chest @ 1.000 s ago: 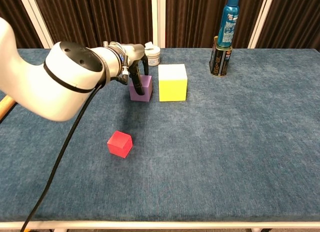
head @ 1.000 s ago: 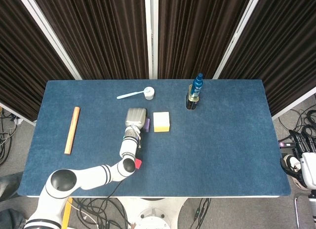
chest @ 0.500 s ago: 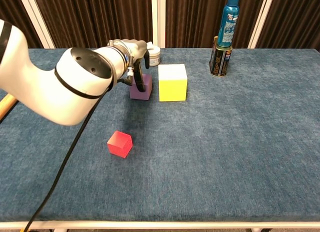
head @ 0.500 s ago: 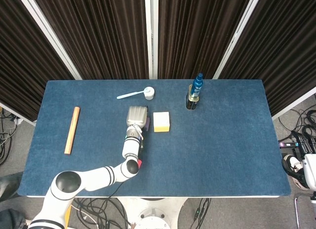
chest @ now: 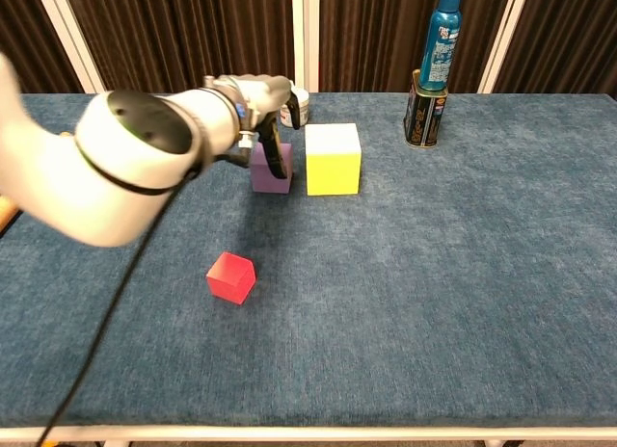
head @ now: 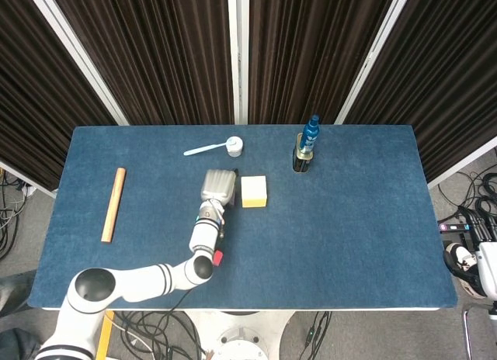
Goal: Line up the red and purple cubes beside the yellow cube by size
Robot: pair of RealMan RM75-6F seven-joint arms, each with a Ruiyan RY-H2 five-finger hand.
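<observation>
The yellow cube (chest: pixel 333 158) (head: pixel 254 191), the largest of the three, stands mid-table. Just to its left is the purple cube (chest: pixel 272 170), a narrow gap apart from it. My left hand (chest: pixel 258 105) (head: pixel 218 185) reaches over it from above, with dark fingers (chest: pixel 271 144) down its top and side, letting it go. From the head view the hand hides the purple cube. The small red cube (chest: pixel 230 277) (head: pixel 218 257) lies alone nearer the front edge, under my left forearm in the head view. A white part of my right arm (head: pixel 464 261) shows off the table's right side; its hand is unclear.
A blue bottle (chest: pixel 443 28) stands in a dark can (chest: pixel 421 108) behind and to the right of the yellow cube. A small white jar (head: pixel 234 147) with a light blue handle (head: pixel 203 150) sits behind the hand. A wooden stick (head: pixel 113 204) lies far left.
My left hand has shifted slightly right toward the yellow cube while staying on the purple cube, and its forearm has swung. The red and yellow cubes have not moved.
</observation>
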